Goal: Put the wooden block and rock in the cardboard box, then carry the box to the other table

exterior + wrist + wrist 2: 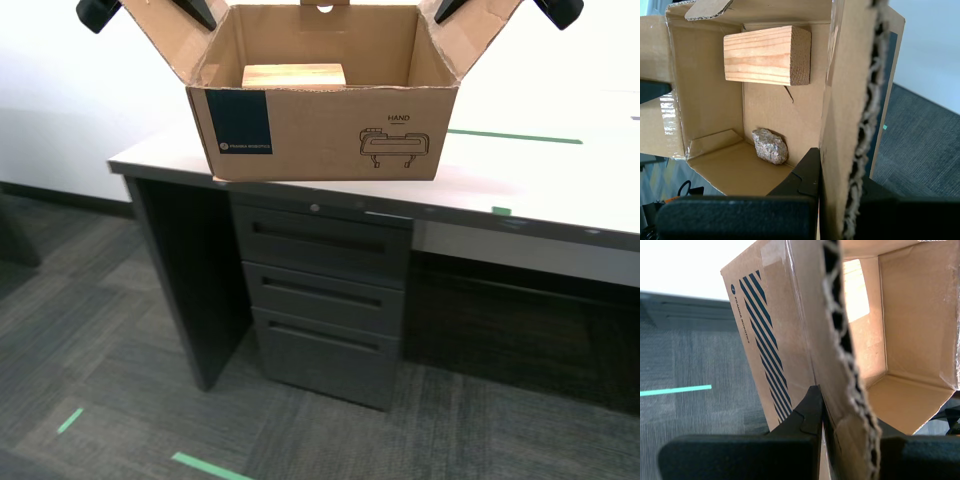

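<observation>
Cardboard flaps pinched, one in each gripper, box above a desk edge.
My first gripper [840, 200] clamps one side flap of the box [320, 130]; my second gripper [845, 440] clamps the opposite flap. Both arms are cut off in the exterior view. Inside the box lie the block [767, 55] and the rock [770, 146], the rock hidden in the exterior view. Open carpet [100, 340] lies below the box.

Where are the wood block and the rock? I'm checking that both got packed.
wood block [760, 56], first wrist view, on its grained long face.
rock [770, 146], first wrist view, on its lumpy middle.
</observation>
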